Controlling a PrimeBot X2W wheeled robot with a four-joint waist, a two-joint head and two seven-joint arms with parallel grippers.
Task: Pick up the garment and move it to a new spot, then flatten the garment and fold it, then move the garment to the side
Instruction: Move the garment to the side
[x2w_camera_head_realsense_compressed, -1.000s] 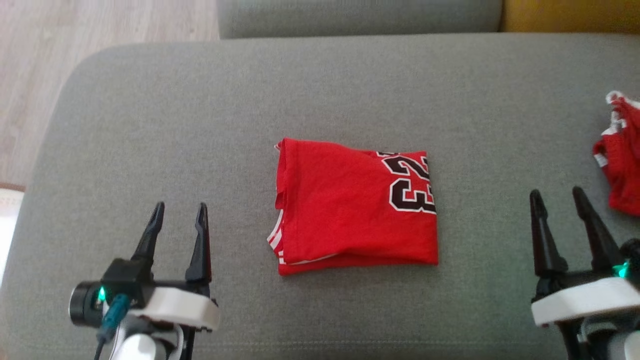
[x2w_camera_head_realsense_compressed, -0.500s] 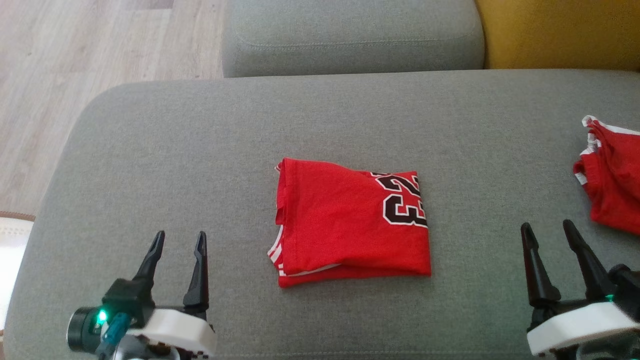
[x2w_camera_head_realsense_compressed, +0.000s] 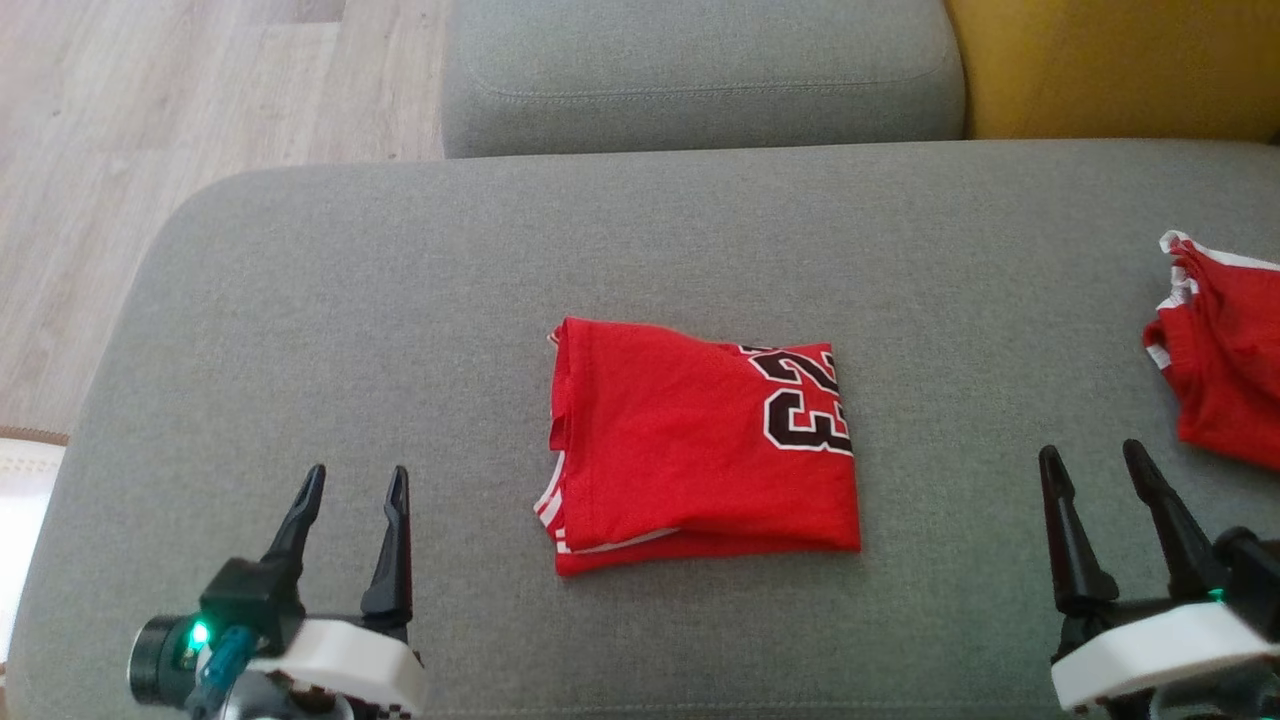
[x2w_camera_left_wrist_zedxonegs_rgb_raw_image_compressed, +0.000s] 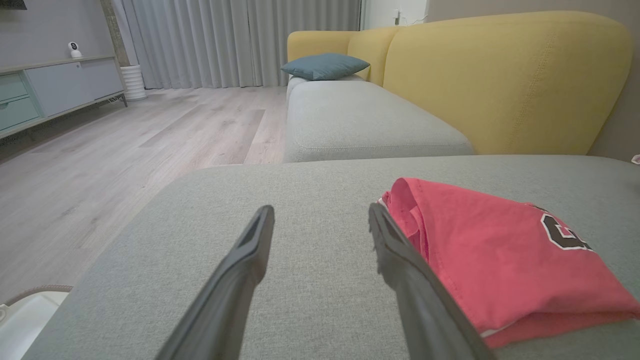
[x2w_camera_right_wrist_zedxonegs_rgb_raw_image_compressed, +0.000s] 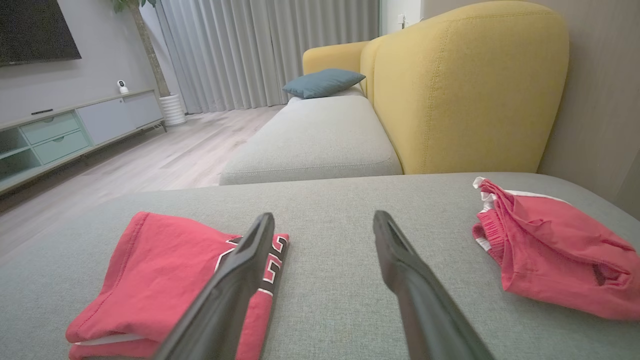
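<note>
On the grey sofa cushion (x2w_camera_head_realsense_compressed: 400, 300), the folded red garment (x2w_camera_head_realsense_compressed: 690, 450) lies at centre, with a crumpled red garment (x2w_camera_head_realsense_compressed: 1225, 370) well apart at the right edge. Left hand (x2w_camera_head_realsense_compressed: 357, 472) and right hand (x2w_camera_head_realsense_compressed: 1090, 450) flank the folded one, both wide open and empty.

The left gripper (x2w_camera_left_wrist_zedxonegs_rgb_raw_image_compressed: 320, 210) stands over the grey cushion (x2w_camera_left_wrist_zedxonegs_rgb_raw_image_compressed: 310, 185) with its jaws apart and nothing between them. The folded red garment (x2w_camera_left_wrist_zedxonegs_rgb_raw_image_compressed: 500, 260) lies on the cushion, just right of the fingers. Behind it stand a yellow backrest (x2w_camera_left_wrist_zedxonegs_rgb_raw_image_compressed: 500, 75) and a blue pillow (x2w_camera_left_wrist_zedxonegs_rgb_raw_image_compressed: 325, 66).
</note>
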